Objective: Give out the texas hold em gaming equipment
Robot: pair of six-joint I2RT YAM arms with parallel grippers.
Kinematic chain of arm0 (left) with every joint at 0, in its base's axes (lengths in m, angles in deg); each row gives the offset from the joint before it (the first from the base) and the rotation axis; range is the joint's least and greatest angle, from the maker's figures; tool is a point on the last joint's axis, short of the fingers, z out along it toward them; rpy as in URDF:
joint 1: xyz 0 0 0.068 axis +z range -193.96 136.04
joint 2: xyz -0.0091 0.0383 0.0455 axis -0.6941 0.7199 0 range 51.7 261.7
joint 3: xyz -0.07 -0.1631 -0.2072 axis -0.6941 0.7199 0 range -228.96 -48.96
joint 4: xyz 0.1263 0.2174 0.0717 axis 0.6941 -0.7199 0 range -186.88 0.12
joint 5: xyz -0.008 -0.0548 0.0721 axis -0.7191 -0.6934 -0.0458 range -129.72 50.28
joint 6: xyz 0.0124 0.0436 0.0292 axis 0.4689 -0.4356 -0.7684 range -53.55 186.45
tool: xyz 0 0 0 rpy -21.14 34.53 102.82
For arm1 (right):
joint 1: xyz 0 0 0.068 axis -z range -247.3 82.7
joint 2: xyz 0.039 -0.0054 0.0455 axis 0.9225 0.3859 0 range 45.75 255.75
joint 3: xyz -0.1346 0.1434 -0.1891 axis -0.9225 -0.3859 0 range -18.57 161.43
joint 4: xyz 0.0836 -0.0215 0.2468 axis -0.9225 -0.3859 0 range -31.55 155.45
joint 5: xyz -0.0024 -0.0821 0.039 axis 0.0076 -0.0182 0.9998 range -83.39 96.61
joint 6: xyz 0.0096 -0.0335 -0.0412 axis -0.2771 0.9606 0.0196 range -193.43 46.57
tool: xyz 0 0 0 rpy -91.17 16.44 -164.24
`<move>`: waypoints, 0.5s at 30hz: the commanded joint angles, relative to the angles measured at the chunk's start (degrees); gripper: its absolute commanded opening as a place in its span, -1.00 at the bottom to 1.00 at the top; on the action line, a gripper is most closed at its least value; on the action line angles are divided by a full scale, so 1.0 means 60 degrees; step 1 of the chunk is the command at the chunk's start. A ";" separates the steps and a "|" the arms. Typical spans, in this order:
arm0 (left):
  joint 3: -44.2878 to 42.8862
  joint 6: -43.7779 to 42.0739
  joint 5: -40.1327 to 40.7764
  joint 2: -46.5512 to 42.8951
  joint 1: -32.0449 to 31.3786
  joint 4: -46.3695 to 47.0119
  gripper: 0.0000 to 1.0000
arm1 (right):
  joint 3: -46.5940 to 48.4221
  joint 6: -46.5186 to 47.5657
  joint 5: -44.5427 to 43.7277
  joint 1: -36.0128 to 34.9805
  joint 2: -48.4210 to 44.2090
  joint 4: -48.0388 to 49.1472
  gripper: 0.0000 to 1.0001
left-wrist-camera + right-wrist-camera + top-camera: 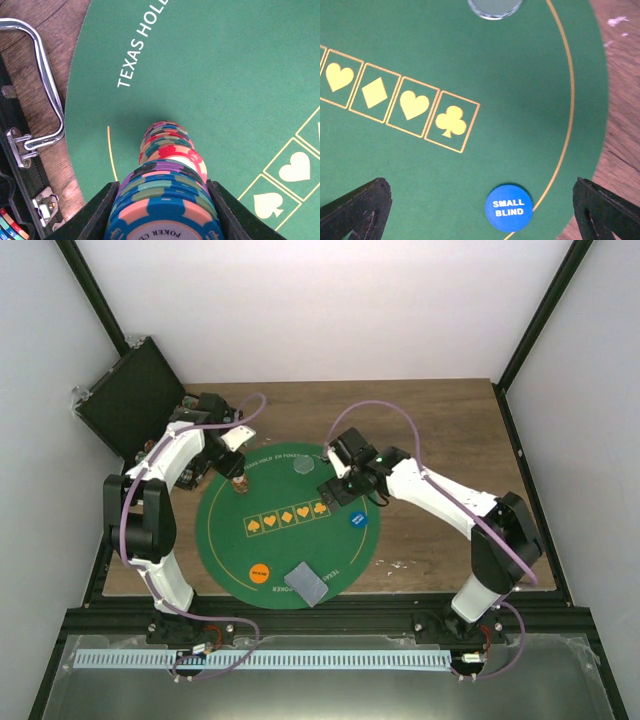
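Stacked multicoloured poker chips [165, 165] were clamped by left gripper [162, 215] on round green felt mat [225, 75].
Right gripper [485, 207] was spread empty; clear round disc [495, 6] cropped.

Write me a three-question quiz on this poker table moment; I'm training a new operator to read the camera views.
1. True or false: the right pincer holds the blue disc.
2. The left pincer is: A) open and empty B) shut on the chip stack C) out of view.
3. Which suit symbol on the green mat lies nearest the blue disc?
Key: 1 false, it is open and empty above the mat. 2 B. 3 the club.
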 commanded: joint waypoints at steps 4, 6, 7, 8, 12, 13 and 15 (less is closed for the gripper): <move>-0.0510 -0.0115 -0.0209 -0.0429 -0.0380 -0.0813 -1.00 | -0.0394 -0.0198 0.0456 0.0968 -0.0884 0.0148 1.00; -0.0485 -0.0106 -0.0228 -0.0601 -0.0519 -0.0965 -1.00 | -0.0519 -0.0147 0.0579 0.1129 -0.1082 0.0190 1.00; -0.0442 -0.0140 -0.0266 -0.0719 -0.0611 -0.1084 -1.00 | -0.0585 -0.0140 0.0624 0.1208 -0.1179 0.0197 1.00; -0.0365 -0.0212 -0.0338 -0.0873 -0.0715 -0.1185 -1.00 | -0.0639 -0.0114 0.0655 0.1267 -0.1262 0.0203 1.00; 0.0049 -0.0365 -0.0586 -0.1585 -0.1448 -0.1285 -1.00 | -0.0900 -0.0023 0.0905 0.1632 -0.1682 0.0188 1.00; 0.0092 -0.0385 -0.0587 -0.1644 -0.1698 -0.1303 -1.00 | -0.1004 -0.0057 0.1166 0.1866 -0.1812 0.0248 1.00; 0.0052 -0.0346 -0.0594 -0.1642 -0.2224 -0.1342 -1.00 | -0.1263 -0.0236 0.1746 0.2673 -0.2128 0.0418 1.00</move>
